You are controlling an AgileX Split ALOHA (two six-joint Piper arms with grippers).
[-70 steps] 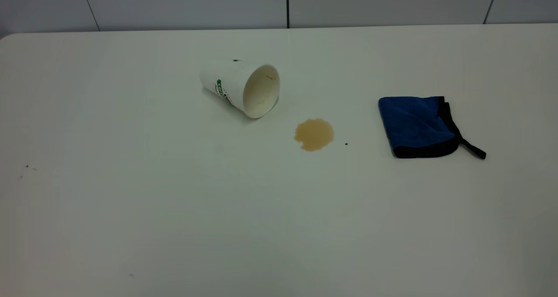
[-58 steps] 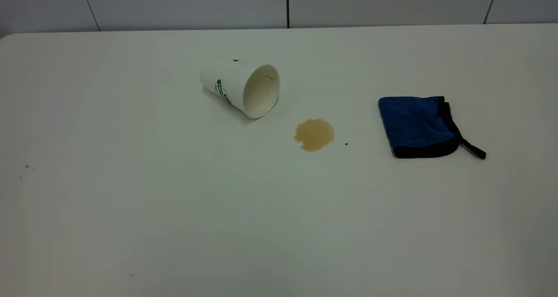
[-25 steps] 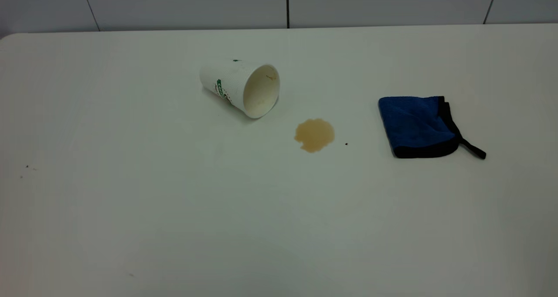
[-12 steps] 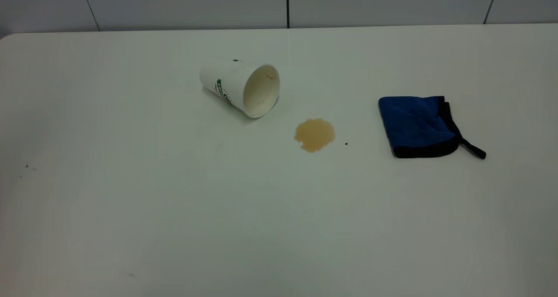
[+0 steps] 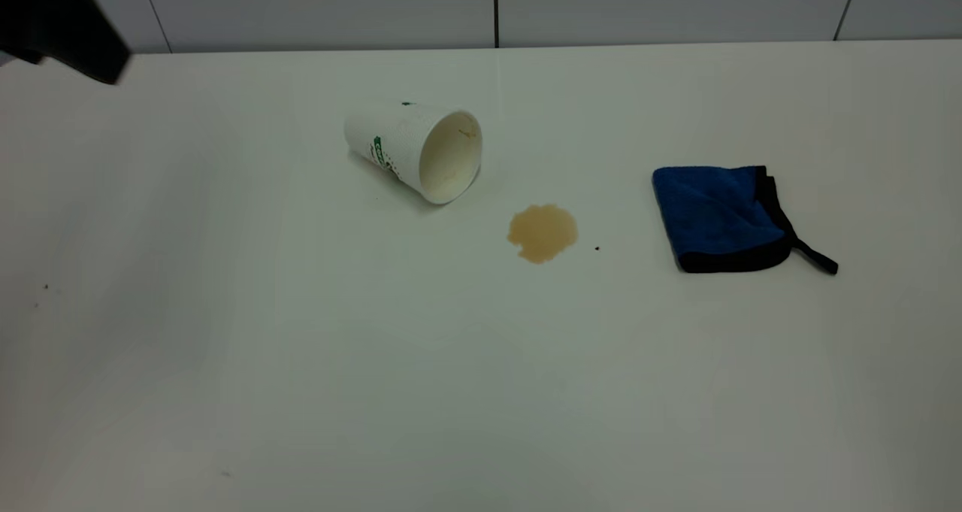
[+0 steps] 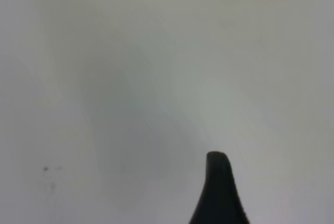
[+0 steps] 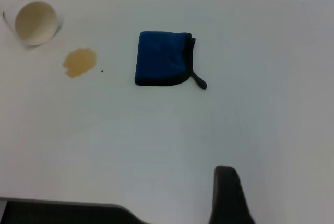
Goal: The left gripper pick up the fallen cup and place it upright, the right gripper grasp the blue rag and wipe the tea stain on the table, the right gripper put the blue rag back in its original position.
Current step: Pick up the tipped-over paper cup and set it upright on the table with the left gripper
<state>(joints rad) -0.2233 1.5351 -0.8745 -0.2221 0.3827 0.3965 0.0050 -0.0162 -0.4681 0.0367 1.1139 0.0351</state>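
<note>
- Spanning every view, the table (image 5: 301, 346) carries all task items; landmark: the tea stain (image 5: 542, 231).
- Blue rag (image 5: 718, 217) lies flat, folded, well right of the stain, untouched.
- Cup (image 5: 415, 149) lies on its side just up-left of the stain, mouth toward it; likely the spill's source.
- Left gripper (image 5: 64, 23) hangs far up-left of the stain; finger spread: cannot tell.
- Right gripper (image 7: 228, 195): one fingertip visible; spread: cannot tell.

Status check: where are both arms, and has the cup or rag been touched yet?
Left gripper over the table's far-left corner, clear of cup. Right gripper out of exterior view. Cup on its side, tea stain unwiped, blue rag untouched. Nothing in the way.
</note>
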